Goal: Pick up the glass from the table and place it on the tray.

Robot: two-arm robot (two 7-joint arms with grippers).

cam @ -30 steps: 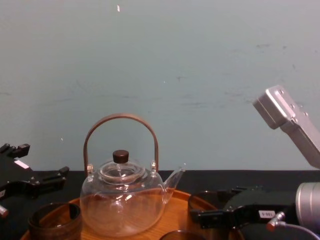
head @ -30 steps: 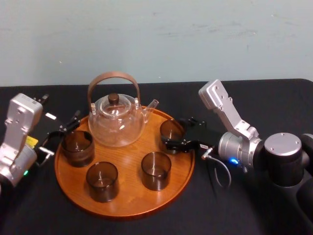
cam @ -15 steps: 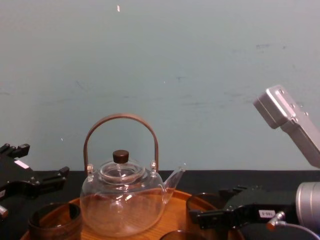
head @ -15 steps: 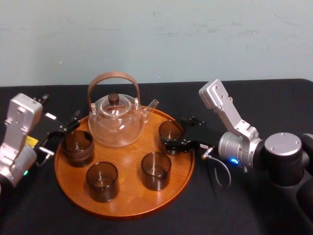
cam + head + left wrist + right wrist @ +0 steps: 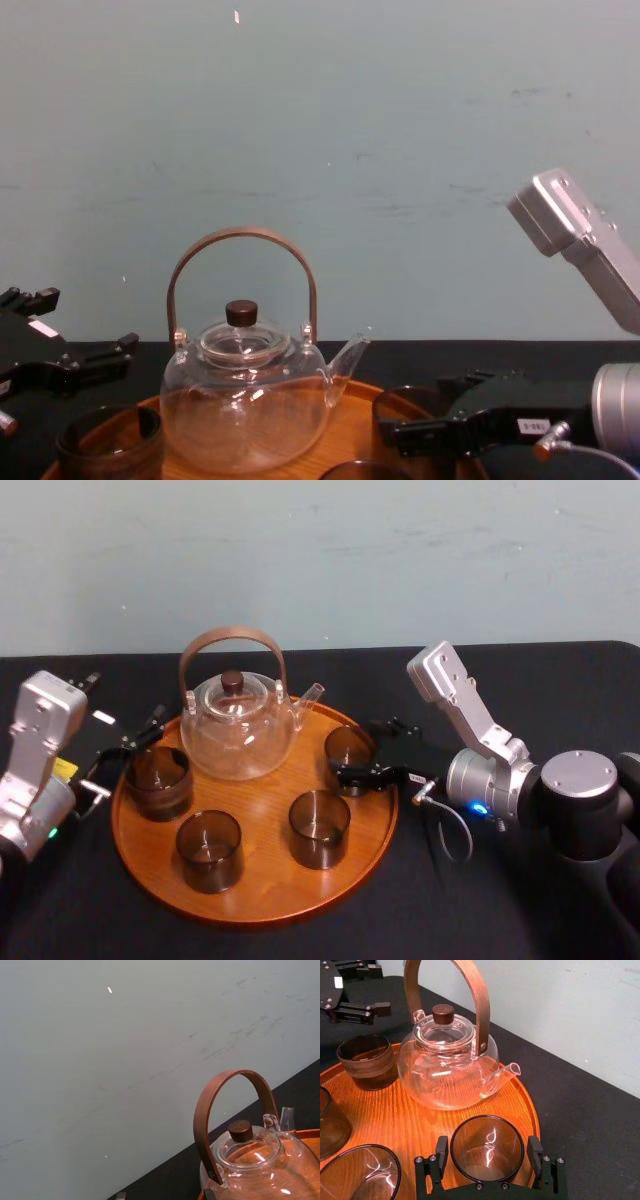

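Observation:
The glass (image 5: pixel 350 746) (image 5: pixel 487 1152) stands upright on the right side of the round wooden tray (image 5: pixel 250 910) (image 5: pixel 395 1110), near its rim. My right gripper (image 5: pixel 356 748) (image 5: pixel 487 1149) (image 5: pixel 415 408) straddles it low on the tray. Its fingers (image 5: pixel 441 1151) sit on either side with a thin gap to the glass wall, so it is open. My left gripper (image 5: pixel 125 700) (image 5: pixel 382 987) (image 5: pixel 88 320) rests over the black table by the tray's left edge, open with nothing between its fingers.
A clear glass teapot (image 5: pixel 238 730) (image 5: pixel 447 1062) with a brown hoop handle stands at the back of the tray. Three more dark glasses (image 5: pixel 158 780) (image 5: pixel 210 850) (image 5: pixel 320 828) stand on the tray. The black table (image 5: pixel 560 680) runs back to a pale wall.
The right gripper's fingers have spread slightly off the glass, which stays standing on the tray. The left arm has not moved.

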